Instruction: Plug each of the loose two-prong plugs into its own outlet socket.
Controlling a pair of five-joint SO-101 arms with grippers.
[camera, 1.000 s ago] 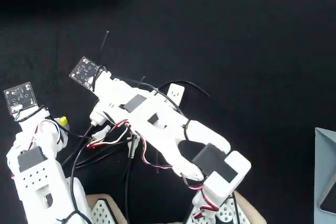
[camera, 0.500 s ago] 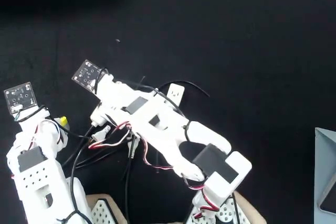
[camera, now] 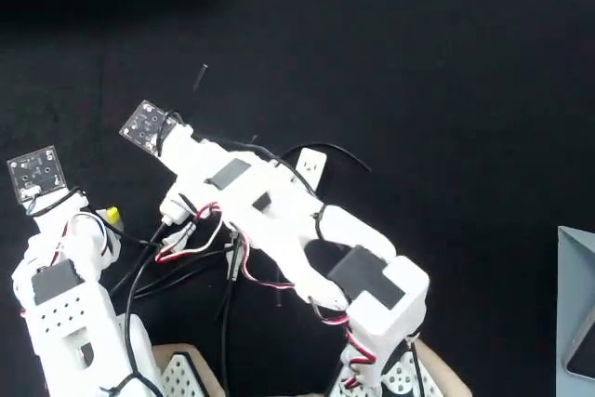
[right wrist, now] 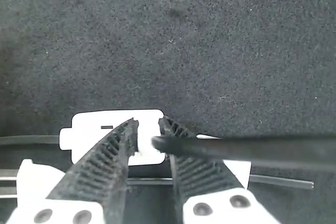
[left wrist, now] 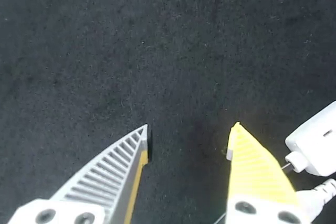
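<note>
My right gripper (right wrist: pixel 148 124), jaws almost closed, is at the white outlet (right wrist: pixel 92 132). My left gripper (left wrist: pixel 190 128) is open over bare cloth. I think the next move is to open the right gripper.

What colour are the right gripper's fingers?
Black fingers, best seen in the right wrist view.

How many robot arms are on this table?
2. The left arm stands at the high view's lower left; the right arm stretches from the bottom middle towards it.
</note>
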